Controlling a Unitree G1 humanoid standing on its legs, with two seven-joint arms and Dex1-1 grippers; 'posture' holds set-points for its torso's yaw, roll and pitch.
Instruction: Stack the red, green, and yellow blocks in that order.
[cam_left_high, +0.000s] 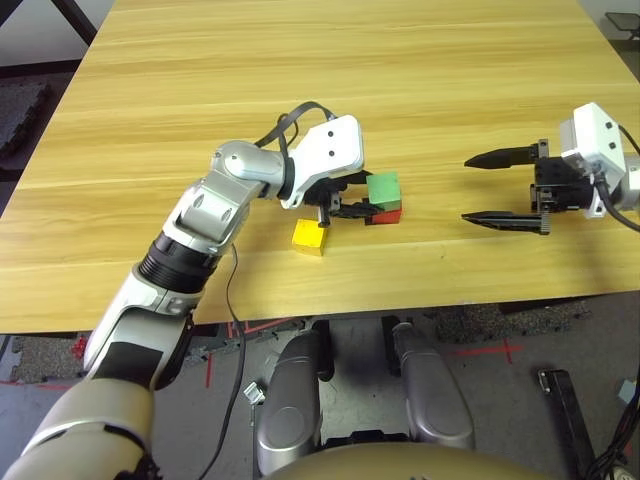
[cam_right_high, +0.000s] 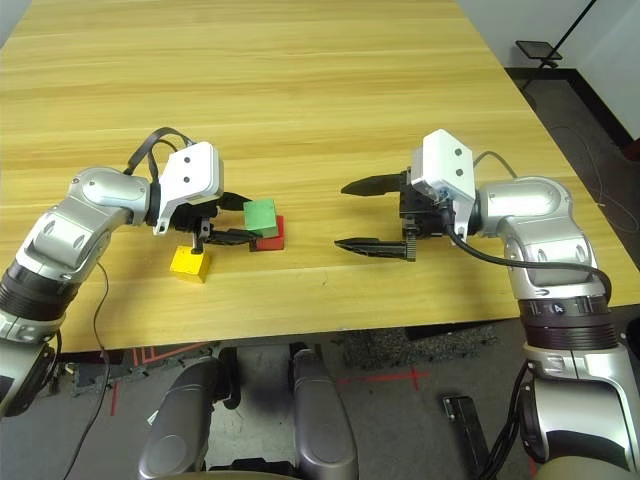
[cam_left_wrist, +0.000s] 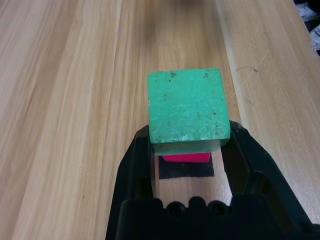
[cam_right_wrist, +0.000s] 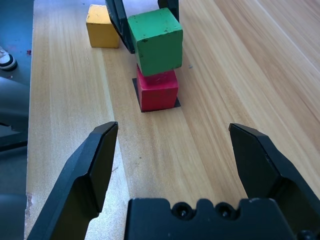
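From the head camera, the left gripper clamps the green block above the red block, the yellow block waiting just beside. The left wrist view shows green overhanging red on its black patch; squaring edges before release would steady the stack. The right wrist view shows the right gripper spread wide, well apart
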